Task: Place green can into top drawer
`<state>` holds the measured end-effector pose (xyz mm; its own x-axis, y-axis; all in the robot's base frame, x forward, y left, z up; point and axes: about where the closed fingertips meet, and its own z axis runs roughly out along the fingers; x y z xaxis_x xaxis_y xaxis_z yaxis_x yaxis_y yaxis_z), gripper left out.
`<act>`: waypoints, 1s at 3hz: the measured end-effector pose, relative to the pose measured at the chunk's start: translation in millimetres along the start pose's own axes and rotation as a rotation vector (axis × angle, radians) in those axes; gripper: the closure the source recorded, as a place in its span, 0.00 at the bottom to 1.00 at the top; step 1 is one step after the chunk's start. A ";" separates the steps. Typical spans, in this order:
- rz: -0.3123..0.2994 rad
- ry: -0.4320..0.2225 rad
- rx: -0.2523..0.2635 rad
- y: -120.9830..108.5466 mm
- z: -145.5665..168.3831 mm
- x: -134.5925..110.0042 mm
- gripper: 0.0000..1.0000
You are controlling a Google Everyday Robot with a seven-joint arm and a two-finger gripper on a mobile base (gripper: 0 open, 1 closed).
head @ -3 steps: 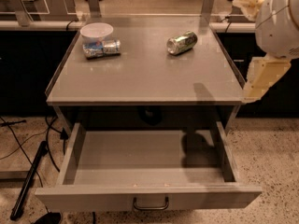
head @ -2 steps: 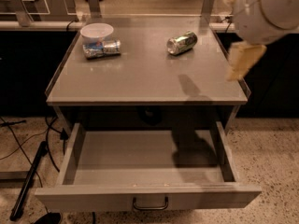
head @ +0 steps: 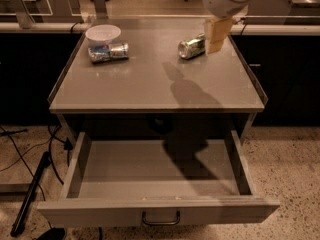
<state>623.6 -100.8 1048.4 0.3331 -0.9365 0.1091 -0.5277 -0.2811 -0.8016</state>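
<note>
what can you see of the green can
The green can is small and looks like shiny green metal, with a silver end facing front-left. It lies on its side on the table, back right. The hand hangs well above its right end; they do not touch.

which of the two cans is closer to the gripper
The green can, lying on its side on the table, well below the gripper. The blue-and-white can lies across the tabletop from it, by the white bowl.
</note>
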 end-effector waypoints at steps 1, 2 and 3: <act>-0.065 0.012 0.002 -40.4 43.1 -16.3 0.00; -0.085 0.088 -0.068 -63.7 104.8 -13.7 0.00; -0.114 0.069 -0.066 -82.1 117.1 -43.7 0.00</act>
<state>743.8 -12.3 1040.6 0.3407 -0.9094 0.2387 -0.5409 -0.3973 -0.7413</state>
